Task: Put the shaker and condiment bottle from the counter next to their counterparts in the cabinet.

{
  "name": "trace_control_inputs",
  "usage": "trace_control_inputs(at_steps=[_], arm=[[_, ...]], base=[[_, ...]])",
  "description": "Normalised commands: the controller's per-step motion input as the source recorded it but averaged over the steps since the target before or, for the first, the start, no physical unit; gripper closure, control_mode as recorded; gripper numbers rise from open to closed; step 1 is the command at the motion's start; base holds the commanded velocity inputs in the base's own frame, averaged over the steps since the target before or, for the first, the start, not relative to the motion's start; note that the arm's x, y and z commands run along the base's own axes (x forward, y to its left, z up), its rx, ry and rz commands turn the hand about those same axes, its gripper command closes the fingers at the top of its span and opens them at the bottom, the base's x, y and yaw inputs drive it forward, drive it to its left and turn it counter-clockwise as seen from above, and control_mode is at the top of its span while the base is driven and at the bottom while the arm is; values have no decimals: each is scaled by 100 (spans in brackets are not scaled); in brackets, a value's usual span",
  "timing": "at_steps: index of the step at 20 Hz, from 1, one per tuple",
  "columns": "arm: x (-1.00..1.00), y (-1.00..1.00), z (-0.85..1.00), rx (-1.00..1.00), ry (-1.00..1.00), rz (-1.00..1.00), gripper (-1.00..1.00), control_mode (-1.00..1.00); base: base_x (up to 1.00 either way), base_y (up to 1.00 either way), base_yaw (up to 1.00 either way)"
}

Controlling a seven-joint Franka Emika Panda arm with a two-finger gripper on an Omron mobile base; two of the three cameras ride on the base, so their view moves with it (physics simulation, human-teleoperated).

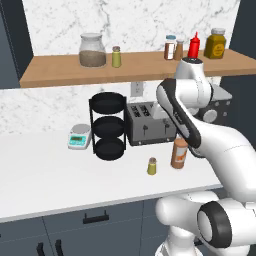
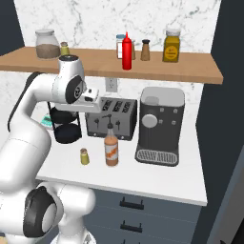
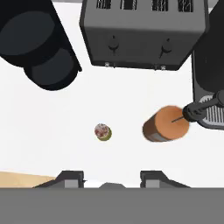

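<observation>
Though labelled, no legible writing — condiment bottle (image 2: 111,150) beside shaker (image 2: 84,156).

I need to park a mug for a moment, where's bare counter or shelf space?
Bare counter lies left of and in front of the scale. The shelf is free between its shaker and the spice jars. Crowded around the toaster.

Counter clutter I see, left base view

Toaster (image 1: 149,123) at centre, black three-tier rack (image 1: 108,126) left of it, small scale (image 1: 80,136) further left on the white counter (image 1: 45,175).
</observation>
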Motion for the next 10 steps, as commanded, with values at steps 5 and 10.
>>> trace_control_inputs(at_steps=[5,10], arm=[[-50,-23,-24,1,-21,1,-100,-100],[-100,-55,-31,0,-61,19,-100,-100]], base=[[0,0,0],[0,0,0]])
